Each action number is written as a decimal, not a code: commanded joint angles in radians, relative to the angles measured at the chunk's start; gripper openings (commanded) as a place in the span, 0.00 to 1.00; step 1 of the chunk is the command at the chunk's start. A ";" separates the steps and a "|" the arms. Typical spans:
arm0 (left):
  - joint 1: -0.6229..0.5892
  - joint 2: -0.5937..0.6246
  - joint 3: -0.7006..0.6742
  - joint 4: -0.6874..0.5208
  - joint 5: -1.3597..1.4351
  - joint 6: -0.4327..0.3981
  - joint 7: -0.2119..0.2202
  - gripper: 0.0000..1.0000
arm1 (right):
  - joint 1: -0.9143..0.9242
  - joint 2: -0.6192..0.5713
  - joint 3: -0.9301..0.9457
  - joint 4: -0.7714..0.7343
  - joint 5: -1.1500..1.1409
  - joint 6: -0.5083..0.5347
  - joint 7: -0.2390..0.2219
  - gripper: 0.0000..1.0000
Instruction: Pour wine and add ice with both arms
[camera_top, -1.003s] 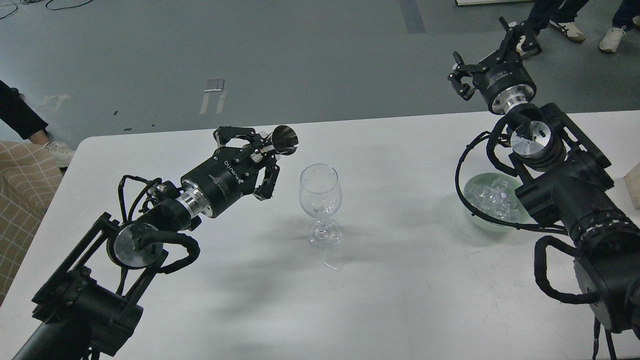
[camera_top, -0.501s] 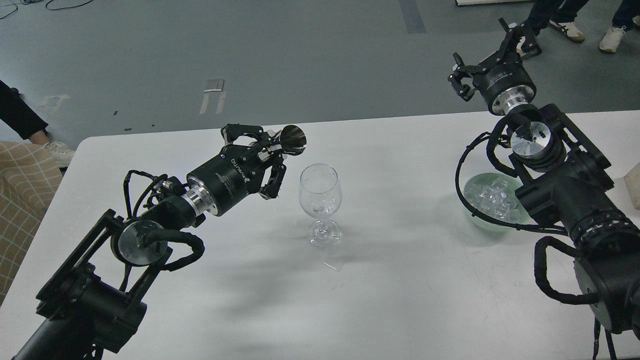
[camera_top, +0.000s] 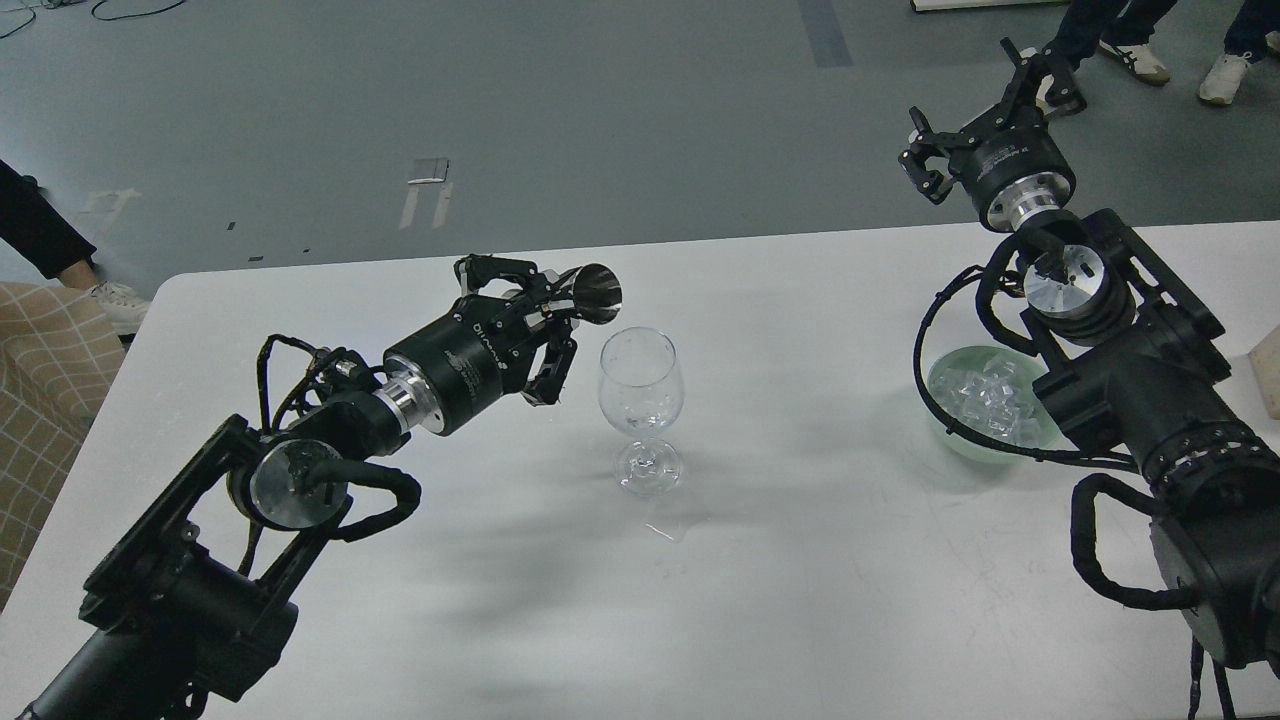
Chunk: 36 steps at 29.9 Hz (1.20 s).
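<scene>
Since a second ago our left gripper (camera_top: 545, 315) has carried its metal cup (camera_top: 592, 295) closer to the wine glass (camera_top: 641, 400), jaws clamped on it; our right gripper (camera_top: 985, 125) hangs spread and empty, ice (camera_top: 985, 395) below-behind it; tipping short of the rim would spill wine, which we cannot see.

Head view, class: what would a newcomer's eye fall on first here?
The clear wine glass stands mid-table. The left gripper tips a metal cup toward its rim. At right, a pale green bowl of ice sits under the raised right arm.
</scene>
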 joint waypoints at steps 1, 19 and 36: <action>-0.002 0.000 0.000 0.000 0.002 0.002 0.000 0.00 | 0.001 0.000 0.000 0.001 0.000 0.000 0.000 1.00; -0.006 0.000 0.006 -0.001 0.089 0.001 0.000 0.00 | 0.001 0.000 0.000 -0.001 0.000 0.000 0.000 1.00; -0.008 -0.008 0.031 -0.023 0.166 0.009 0.031 0.00 | 0.003 0.000 0.002 0.001 0.002 0.000 0.000 1.00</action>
